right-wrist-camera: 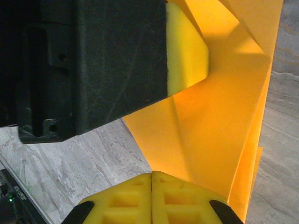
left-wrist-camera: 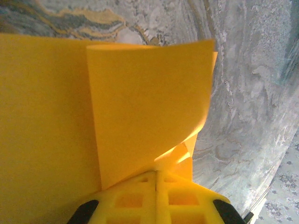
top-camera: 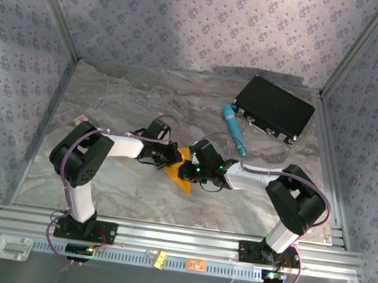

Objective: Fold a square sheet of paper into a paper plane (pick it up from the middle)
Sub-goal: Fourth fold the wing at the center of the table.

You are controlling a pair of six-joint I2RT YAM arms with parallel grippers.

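Observation:
The square sheet of paper is bright orange-yellow, partly folded, and lies between the two arms mid-table. In the left wrist view one flap of the paper curls up over the rest. My left gripper is shut, with a folded bit of paper coming out at its tips. It sits at the sheet's left. My right gripper is shut, its tips against the paper's lower edge. Whether paper is pinched there is unclear. It meets the sheet from the right.
A black box stands at the back right with a teal pen-like cylinder in front of it. Grey marble tabletop lies around the arms. Metal rails and small tags run along the near edge.

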